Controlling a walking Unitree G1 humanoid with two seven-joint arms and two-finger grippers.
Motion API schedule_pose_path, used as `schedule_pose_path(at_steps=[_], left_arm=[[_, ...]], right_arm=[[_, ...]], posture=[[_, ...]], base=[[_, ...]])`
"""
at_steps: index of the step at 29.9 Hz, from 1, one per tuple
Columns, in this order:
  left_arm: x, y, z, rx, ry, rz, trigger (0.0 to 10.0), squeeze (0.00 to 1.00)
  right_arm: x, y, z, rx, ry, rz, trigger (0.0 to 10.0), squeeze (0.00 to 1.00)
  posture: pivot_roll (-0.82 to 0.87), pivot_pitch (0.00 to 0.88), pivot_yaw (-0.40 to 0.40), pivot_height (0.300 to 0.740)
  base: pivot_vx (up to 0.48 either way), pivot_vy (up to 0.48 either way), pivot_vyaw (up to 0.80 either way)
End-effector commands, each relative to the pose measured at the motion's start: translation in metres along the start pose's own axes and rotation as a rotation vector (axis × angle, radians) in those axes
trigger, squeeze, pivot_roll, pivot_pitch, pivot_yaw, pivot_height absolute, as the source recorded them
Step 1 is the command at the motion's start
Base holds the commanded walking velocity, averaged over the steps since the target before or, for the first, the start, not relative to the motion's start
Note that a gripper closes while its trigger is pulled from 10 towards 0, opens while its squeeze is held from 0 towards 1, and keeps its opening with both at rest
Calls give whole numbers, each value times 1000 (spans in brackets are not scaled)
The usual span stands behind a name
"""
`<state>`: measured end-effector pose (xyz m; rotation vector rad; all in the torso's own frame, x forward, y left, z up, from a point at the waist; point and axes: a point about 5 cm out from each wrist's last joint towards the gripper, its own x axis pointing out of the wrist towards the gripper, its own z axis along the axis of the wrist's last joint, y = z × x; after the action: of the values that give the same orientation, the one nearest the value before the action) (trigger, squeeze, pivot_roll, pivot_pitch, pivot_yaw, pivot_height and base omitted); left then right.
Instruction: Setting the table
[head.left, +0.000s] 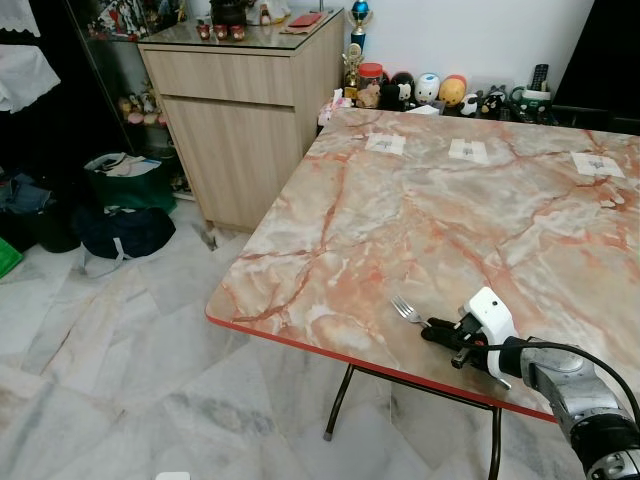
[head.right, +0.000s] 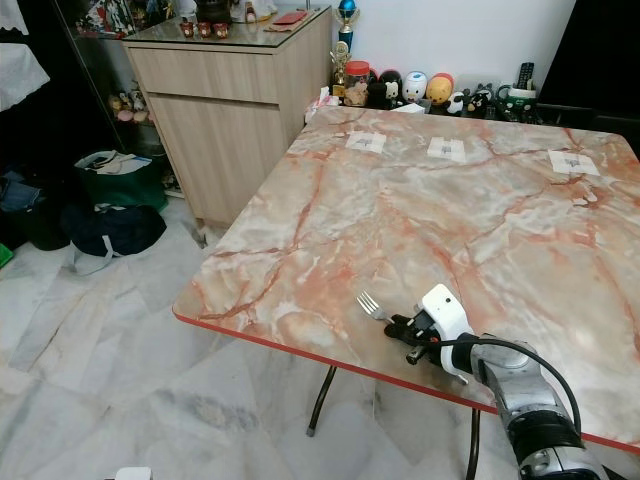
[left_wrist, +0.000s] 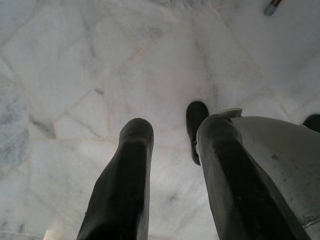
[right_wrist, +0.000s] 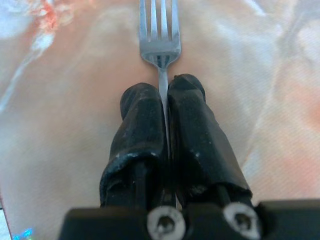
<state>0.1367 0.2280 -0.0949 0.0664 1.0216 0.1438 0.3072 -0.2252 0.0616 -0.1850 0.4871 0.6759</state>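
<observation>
A silver fork (head.left: 406, 309) lies low over the marble table (head.left: 440, 220) near its front edge, tines pointing away from me. My right gripper (head.left: 432, 327) is shut on the fork's handle; in the right wrist view the handle (right_wrist: 162, 87) is pinched between the two black fingers (right_wrist: 190, 115) and the tines (right_wrist: 159, 30) stick out past them. My left gripper (left_wrist: 170, 135) hangs open above the white floor tiles, nothing between its fingers.
Three white paper napkins (head.left: 468, 150) lie along the table's far side. Figurines, a jar and a trophy (head.left: 420, 88) crowd the far edge by the wall. A wooden cabinet (head.left: 240, 110) stands to the left, with bags (head.left: 125, 225) on the floor beside it.
</observation>
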Motion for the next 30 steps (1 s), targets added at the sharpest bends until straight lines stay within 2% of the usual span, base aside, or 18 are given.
schedule_pose_path(at_steps=[1,2,3,4,5,7,11,13,15,17,18,20,22,25,30], left_arm=[[-1,1,-3,-5,17,2,10000,0],[-1,1,-4,-6,18,2,10000,0],[-1,1,-4,-5,18,1,10000,0],[-1,1,-4,-5,18,1,10000,0],[-1,1,-4,-4,18,1,10000,0],[-1,1,-4,-3,19,0,10000,0],[-1,1,-4,1,19,-3,10000,0],[-1,1,-4,2,19,-4,10000,0],[-1,1,-5,-2,16,-5,10000,0],[-1,0,-5,-4,14,-5,10000,0],[-1,0,-5,4,14,-6,10000,0],[-1,0,-5,10,14,-7,10000,0],[-1,-1,-5,20,14,-9,10000,0],[-1,-2,-5,20,14,-9,10000,0],[-1,-2,-5,15,14,-7,10000,0]], right_arm=[[1,-1,-5,55,-12,-86,0,0],[2,-3,0,66,-52,-128,0,0],[2,-4,11,95,-133,-205,1373,0],[2,-4,11,95,-133,-205,1373,0],[2,-5,17,108,-182,-253,10000,0],[1,-7,30,159,-287,-330,10000,0],[-2,-1,46,145,-392,-412,10000,0],[-1,5,52,180,-448,-484,10000,0],[4,21,56,217,-494,-507,10000,0],[5,25,57,210,-501,-515,10000,0],[5,33,58,254,-540,-561,10000,0],[5,35,59,264,-549,-581,10000,0],[5,40,61,238,-553,-606,10000,0],[4,40,65,261,-568,-624,10000,0],[2,39,71,256,-590,-644,10000,0]], posture=[[-35,16,38,740],[-35,16,38,740],[-40,18,39,740],[-40,18,39,740],[-42,17,39,740],[-44,16,39,740],[-56,14,37,740],[-60,15,33,740],[-54,16,26,740],[-54,16,26,740],[-61,16,22,740],[-61,16,22,740],[-63,14,22,740],[-65,14,19,740],[-65,10,17,740]], base=[[0,0,0],[0,0,0],[0,0,0],[0,0,0],[0,0,0],[0,0,0],[0,0,0],[0,0,0],[0,0,0],[0,0,0],[0,0,0],[0,0,0],[0,-401,0],[0,-480,0],[0,-480,-780]])
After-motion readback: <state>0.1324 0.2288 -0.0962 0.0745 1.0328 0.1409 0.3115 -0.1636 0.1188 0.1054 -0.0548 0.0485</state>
